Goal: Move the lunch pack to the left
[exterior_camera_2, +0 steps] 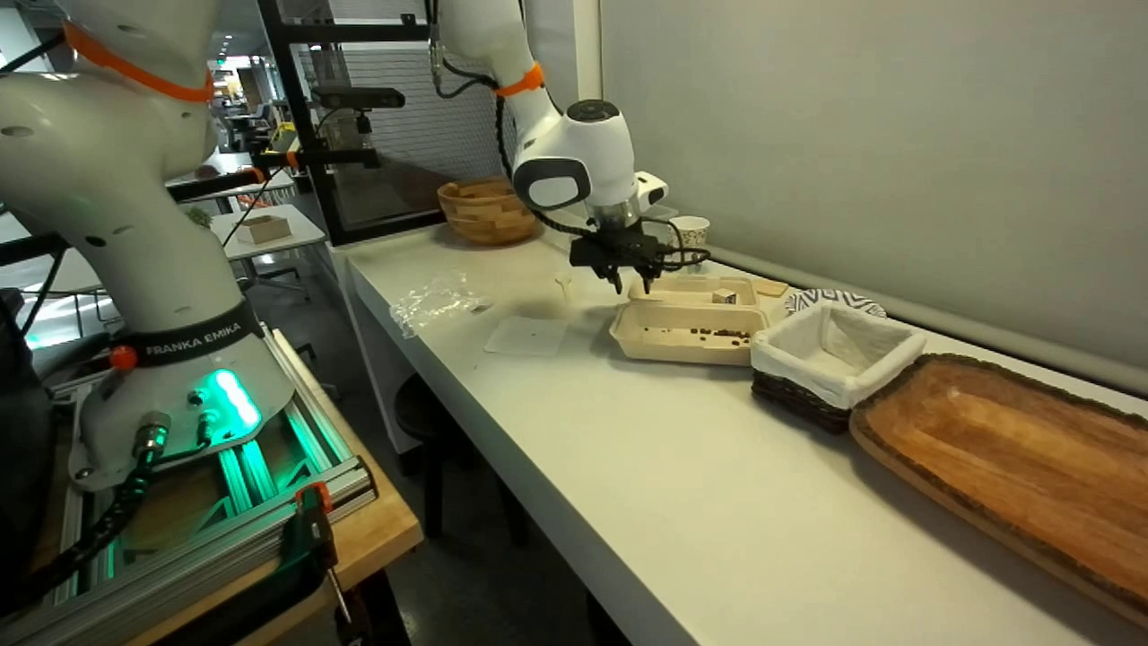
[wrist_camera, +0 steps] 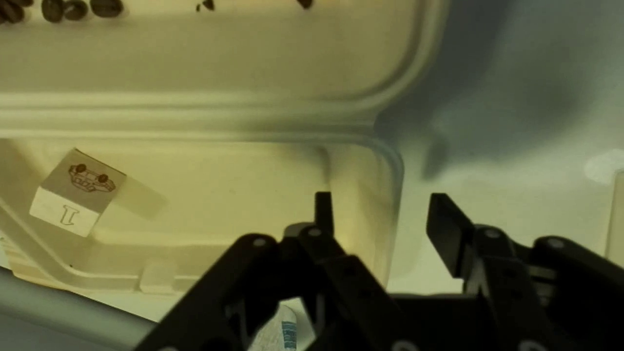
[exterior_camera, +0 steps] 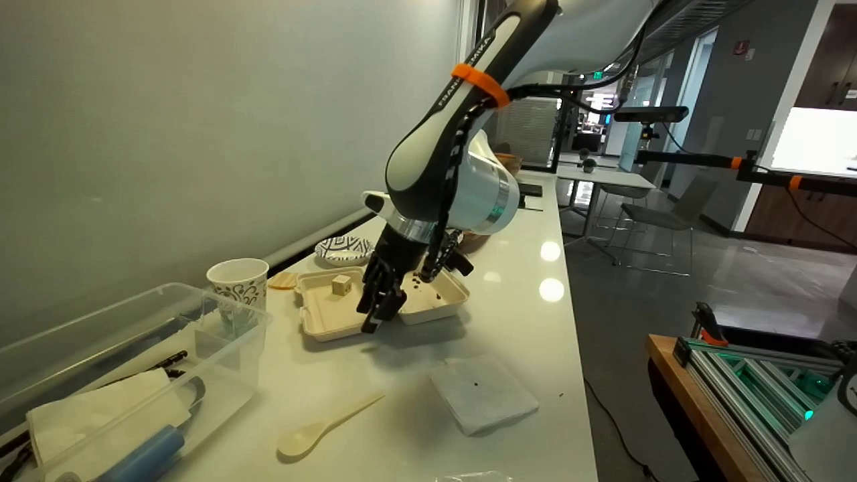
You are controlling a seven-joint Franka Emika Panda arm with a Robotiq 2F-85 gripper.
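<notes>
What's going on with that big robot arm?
The robot arm is reaching down to an open lunch box on the counter. Its gripper is open at one edge of the box, not holding anything yet. Inside the box are a little block and what look like dark beans. It will probably grab that edge next.

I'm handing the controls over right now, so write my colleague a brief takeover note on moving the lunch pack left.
The black Robotiq gripper is open and holds nothing; in the wrist view its jaws appear either side of the rim of the beige paper-pulp clamshell lunch pack.
The pack lies open on the glossy white counter, a small pale cube in one half, dark brown beans in the other.
Done: jaws apparently lined up with the rim; no grip yet.
Left to do: probably close on the rim, shift the pack left, release.
</notes>
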